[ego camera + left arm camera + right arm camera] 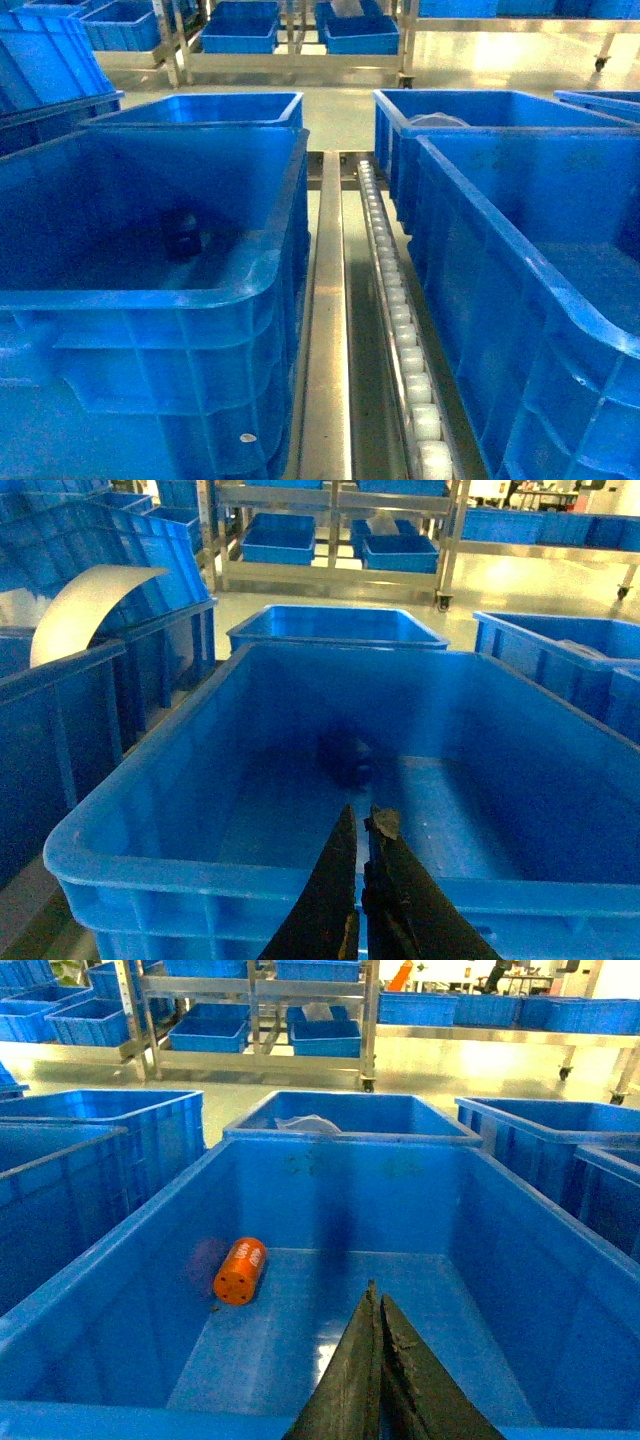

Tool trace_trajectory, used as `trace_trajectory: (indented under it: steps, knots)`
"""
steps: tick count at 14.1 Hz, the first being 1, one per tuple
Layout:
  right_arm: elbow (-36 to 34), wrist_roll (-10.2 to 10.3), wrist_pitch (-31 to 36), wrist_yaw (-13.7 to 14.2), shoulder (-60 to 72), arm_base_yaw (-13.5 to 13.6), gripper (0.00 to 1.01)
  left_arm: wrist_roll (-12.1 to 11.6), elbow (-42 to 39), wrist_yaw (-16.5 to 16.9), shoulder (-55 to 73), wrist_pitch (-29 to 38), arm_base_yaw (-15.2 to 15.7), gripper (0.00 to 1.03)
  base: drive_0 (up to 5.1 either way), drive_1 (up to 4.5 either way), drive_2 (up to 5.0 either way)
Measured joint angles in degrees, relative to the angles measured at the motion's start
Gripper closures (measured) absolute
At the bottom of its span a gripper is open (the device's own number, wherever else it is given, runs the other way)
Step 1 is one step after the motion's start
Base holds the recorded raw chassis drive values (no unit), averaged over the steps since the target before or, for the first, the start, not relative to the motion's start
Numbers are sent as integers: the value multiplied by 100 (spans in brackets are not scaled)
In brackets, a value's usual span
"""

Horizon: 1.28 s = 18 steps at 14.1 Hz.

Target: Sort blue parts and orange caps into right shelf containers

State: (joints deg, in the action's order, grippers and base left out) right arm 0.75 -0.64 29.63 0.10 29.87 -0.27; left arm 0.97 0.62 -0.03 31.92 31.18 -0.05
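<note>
In the right wrist view an orange cap (240,1270) lies on its side on the floor of a big blue container (400,1190), left of my right gripper (374,1291). That gripper is shut and empty, hanging over the container's near end. In the left wrist view a dark blue part (345,758) rests on the floor of another container (200,875), just beyond my left gripper (364,813), which is shut with nothing between its fingers. The head view shows that part as a dark lump (185,240) in the left container (150,290). Neither gripper shows in the head view.
The shelf's steel rail (325,330) and its track of white rollers (400,330) run between the left container and the right one (520,290). More blue crates stand behind and on racks at the back (240,35). A curved white sheet (85,605) sits at the left.
</note>
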Motion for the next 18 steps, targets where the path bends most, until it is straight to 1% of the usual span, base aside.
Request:
trace_trajectory:
  steps: [5, 9, 13, 14, 15, 16, 17, 18]
  knots:
    - [-2, 0, -1023, 0, -1045, 0, 100, 0, -2, 0, -1113, -1060, 0, 101, 0, 0, 0]
    - [-2, 0, -1593, 0, -1615, 0, 100, 0, -2, 2, -1729, -1655, 0, 101, 0, 0, 0]
    - [-2, 0, -1985, 0, -2011, 0, 100, 0, 0, 2, -2157, -2081, 0, 101, 0, 0, 0]
    - [0, 0, -2881, -24, -2601, 0, 100, -2, 0, 0, -2319, -2308, 0, 101, 0, 0, 0]
    - [0, 2, -2962, -11, -2970, 0, 100, -2, 0, 31, -2852, -3084, 0, 101, 0, 0, 0]
    - [2, 4, -2975, -15, -2959, 0, 100, -7, 7, 11, -3128, -3023, 0, 101, 0, 0, 0]
    - [-2, 4, -3025, -9, -2957, 2, 100, -17, 0, 13, -3130, -3178, 7, 101, 0, 0, 0]
    - [0, 4, -2959, -15, -2957, 0, 100, -15, 0, -2, -3130, -3156, 7, 101, 0, 0, 0]
